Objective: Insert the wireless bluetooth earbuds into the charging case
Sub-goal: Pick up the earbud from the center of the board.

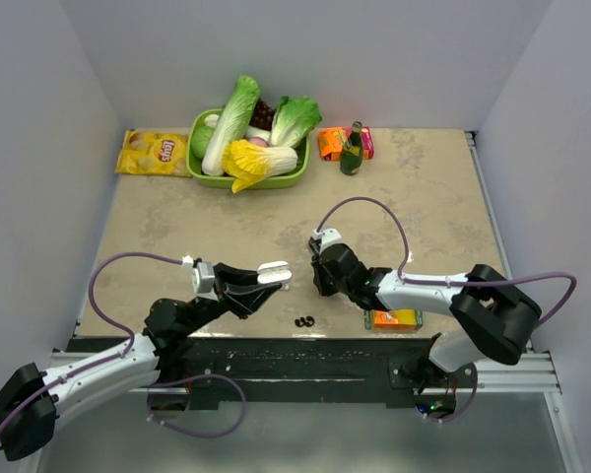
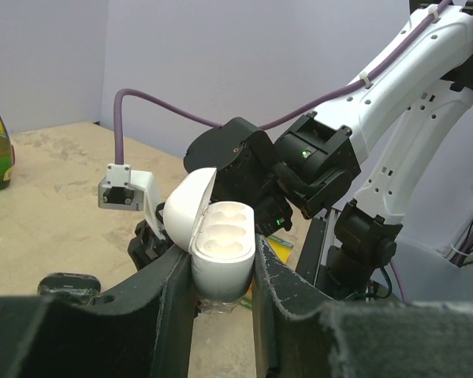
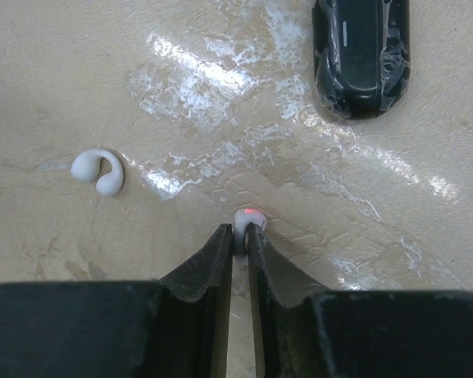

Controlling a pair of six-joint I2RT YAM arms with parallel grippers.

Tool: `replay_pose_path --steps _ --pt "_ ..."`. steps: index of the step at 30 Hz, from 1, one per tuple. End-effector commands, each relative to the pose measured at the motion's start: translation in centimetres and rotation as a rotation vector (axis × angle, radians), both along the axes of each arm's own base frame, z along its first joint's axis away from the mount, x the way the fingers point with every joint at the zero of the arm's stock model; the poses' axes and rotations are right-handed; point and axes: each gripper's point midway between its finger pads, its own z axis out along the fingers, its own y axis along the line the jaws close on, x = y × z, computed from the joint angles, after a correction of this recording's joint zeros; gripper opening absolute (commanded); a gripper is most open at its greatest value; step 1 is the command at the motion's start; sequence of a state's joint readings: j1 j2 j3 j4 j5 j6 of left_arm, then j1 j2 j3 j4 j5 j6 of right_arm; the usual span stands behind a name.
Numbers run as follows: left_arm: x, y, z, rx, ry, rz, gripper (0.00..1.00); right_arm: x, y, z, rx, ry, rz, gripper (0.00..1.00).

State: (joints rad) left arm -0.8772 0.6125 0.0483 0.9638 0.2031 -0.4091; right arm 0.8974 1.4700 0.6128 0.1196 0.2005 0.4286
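Right gripper (image 3: 240, 233) pinches a tiny white earbud (image 3: 248, 216) by its bulb, likely slick and featherlight; left gripper (image 2: 223, 276) clamps the open case (image 2: 221, 236).

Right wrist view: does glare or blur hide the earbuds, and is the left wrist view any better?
Right wrist: glare streaks the tabletop, but the loose earbud and the pinched earbud are sharp. Left wrist: white case sharp, near fingers blurred.

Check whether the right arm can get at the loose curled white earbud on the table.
Probably yes: the curled white plastic earbud lies on bare beige table beside the right hand, nothing between them. But that hand is pinched on another small white earbud, so it is occupied.
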Motion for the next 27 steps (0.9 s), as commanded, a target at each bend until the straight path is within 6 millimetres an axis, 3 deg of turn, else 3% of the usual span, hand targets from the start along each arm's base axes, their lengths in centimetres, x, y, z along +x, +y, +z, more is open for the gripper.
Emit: replay_pose_path --steps 1,7,10,12,14,15,17,18,20,21,27 --pt "-1.4 1.6 -10.2 0.138 0.123 -0.007 0.00 0.1 -0.9 0.3 -0.007 -0.014 -0.039 0.14" --pt "-1.4 1.6 -10.0 0.134 0.121 -0.009 0.00 0.1 -1.4 0.5 -0.019 -0.023 -0.050 0.00" --pt "-1.4 1.5 -9.8 0.128 0.121 -0.011 0.00 0.2 -1.8 2.8 0.034 -0.084 -0.061 0.00" --pt "-1.4 1.5 -9.6 0.126 0.119 -0.011 0.00 0.3 -1.9 6.2 0.101 -0.160 -0.047 0.00" --pt "-1.3 1.4 -9.3 0.121 0.119 -0.011 0.00 -0.4 -2.0 8.2 0.117 -0.189 0.007 0.00" --pt "-1.3 1.4 -9.2 0.117 0.117 -0.013 0.00 -0.6 -1.9 11.7 0.186 -0.252 0.032 0.00" --pt "-1.3 1.3 -8.9 0.109 0.119 -0.015 0.00 -1.9 -1.9 14.1 0.204 -0.292 0.124 0.00" --pt "-1.2 1.2 -8.5 0.104 0.116 -0.014 0.00 -2.8 -1.5 17.3 0.273 -0.335 0.180 0.00" --pt "-1.2 1.1 -8.3 0.106 0.110 -0.018 0.00 -4.2 -1.6 19.3 0.288 -0.355 0.265 0.00" --pt "-1.1 0.9 -7.7 0.099 0.098 -0.022 0.00 -5.2 -1.1 21.3 0.330 -0.368 0.322 0.00" --pt "-1.7 -0.4 -6.1 0.109 0.062 -0.096 0.00 -9.9 -0.7 25.5 0.406 -0.390 0.581 0.00"
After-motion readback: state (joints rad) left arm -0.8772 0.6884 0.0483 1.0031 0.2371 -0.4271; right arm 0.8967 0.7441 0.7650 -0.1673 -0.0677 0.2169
